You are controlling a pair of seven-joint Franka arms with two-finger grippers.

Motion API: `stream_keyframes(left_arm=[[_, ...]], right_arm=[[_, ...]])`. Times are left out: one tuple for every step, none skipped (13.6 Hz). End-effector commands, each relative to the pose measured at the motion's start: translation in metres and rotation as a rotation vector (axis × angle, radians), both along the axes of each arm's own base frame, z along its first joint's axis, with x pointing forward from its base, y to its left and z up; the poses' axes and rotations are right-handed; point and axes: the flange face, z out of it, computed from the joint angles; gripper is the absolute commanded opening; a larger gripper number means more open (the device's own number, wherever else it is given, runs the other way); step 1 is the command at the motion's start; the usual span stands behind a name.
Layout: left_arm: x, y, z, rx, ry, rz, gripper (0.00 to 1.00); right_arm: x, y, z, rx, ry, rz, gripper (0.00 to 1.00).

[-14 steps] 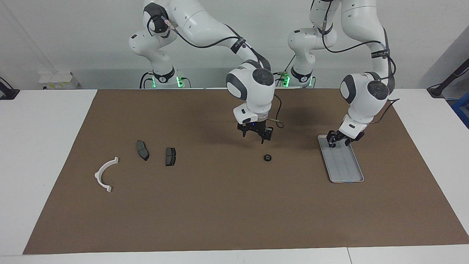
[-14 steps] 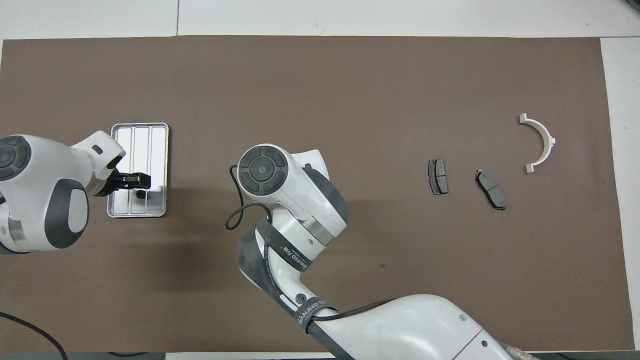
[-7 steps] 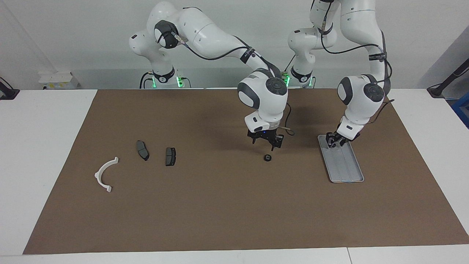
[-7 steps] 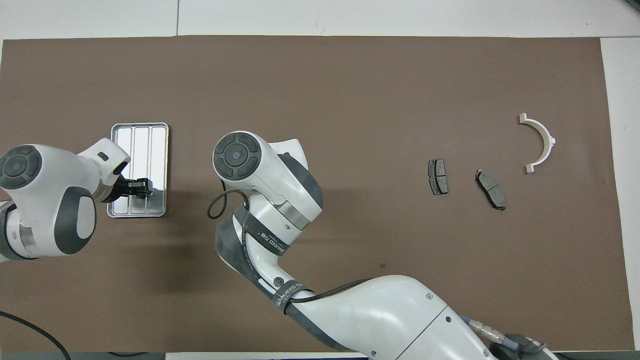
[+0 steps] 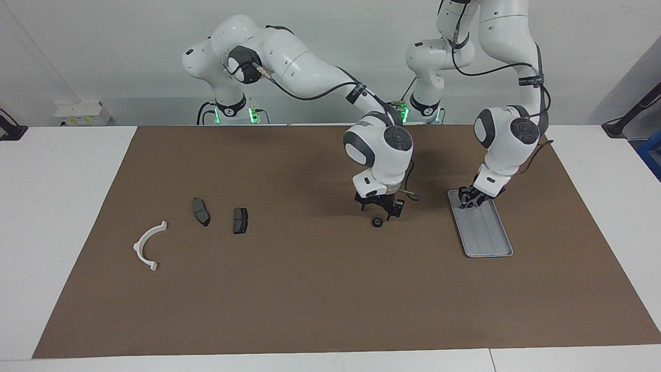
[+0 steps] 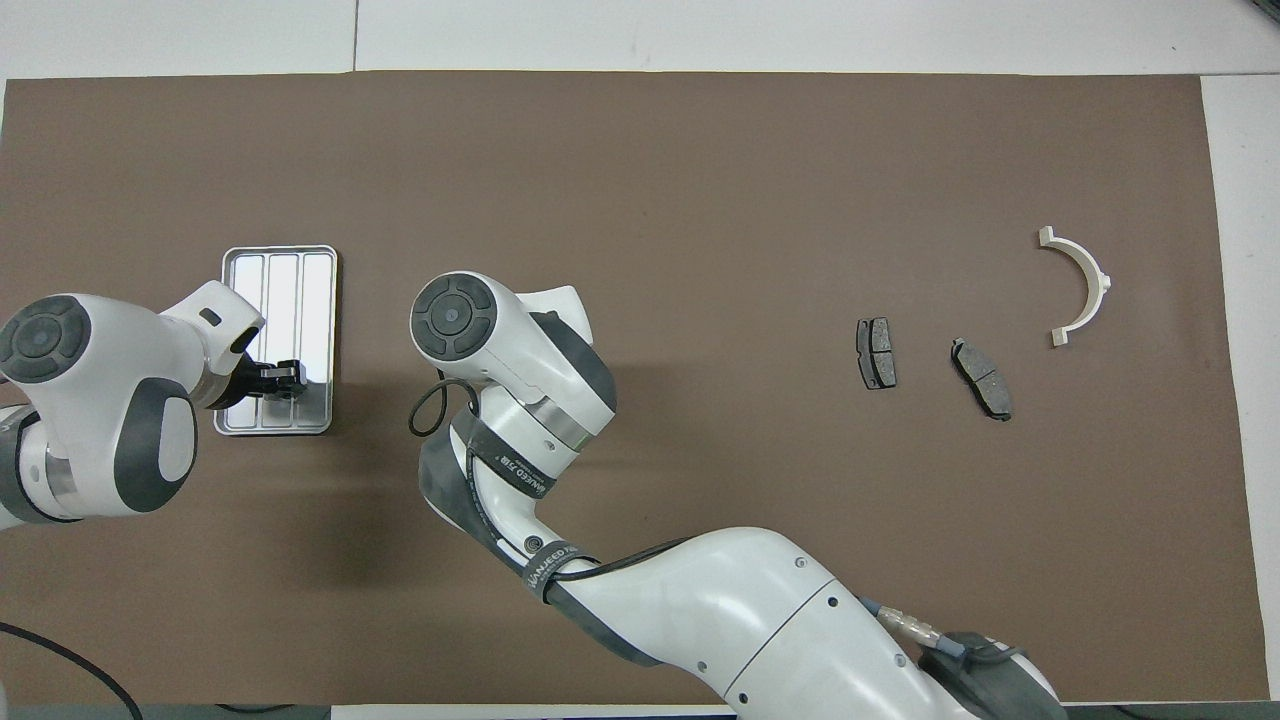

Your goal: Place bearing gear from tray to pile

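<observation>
The bearing gear, a small black ring, lies on the brown mat between the tray and the pile, outside the tray. My right gripper hangs open just over it, not touching; in the overhead view the right arm's wrist hides both. The silver tray lies toward the left arm's end and also shows in the overhead view. My left gripper is low over the tray's end nearer the robots, also seen in the overhead view. The pile holds a white half-ring and two dark plates.
The brown mat covers most of the white table. The right arm's forearm stretches low across the mat's part nearer the robots. The pile also shows in the overhead view: half-ring, plates.
My right gripper has moved toward the left arm's end and come down over the gear. My left gripper has drawn slightly back toward the robots over the tray.
</observation>
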Motion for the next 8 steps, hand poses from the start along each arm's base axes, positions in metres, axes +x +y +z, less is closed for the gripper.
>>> stream_keyframes(left_arm=[[-0.007,0.000,-0.004,0.005,-0.007,0.012,0.49],[-0.008,0.000,-0.004,0.005,-0.007,0.012,0.38],[-0.008,0.000,-0.004,0.006,-0.004,0.012,0.23],[-0.007,0.001,-0.003,0.006,-0.001,0.012,0.10],[-0.003,0.001,0.002,0.006,0.001,0.014,0.03],[0.003,0.001,0.014,0.008,0.013,0.013,0.01],[0.010,0.001,0.034,0.010,0.039,0.013,0.01],[0.016,0.002,0.057,0.013,0.068,0.015,0.01]], right_arm=[[0.008,0.001,-0.003,-0.026,-0.018,-0.026,0.90],[0.010,-0.002,-0.003,-0.028,-0.022,-0.030,0.90],[0.013,-0.004,-0.002,-0.026,-0.028,-0.033,0.90],[0.015,-0.005,-0.003,-0.024,-0.029,-0.036,0.86],[0.014,-0.004,-0.002,-0.020,-0.033,-0.034,0.84],[0.012,-0.002,-0.003,-0.018,-0.034,-0.032,0.83],[0.011,-0.001,-0.004,-0.020,-0.033,-0.028,0.82],[0.011,-0.001,-0.004,-0.022,-0.033,-0.027,0.78]])
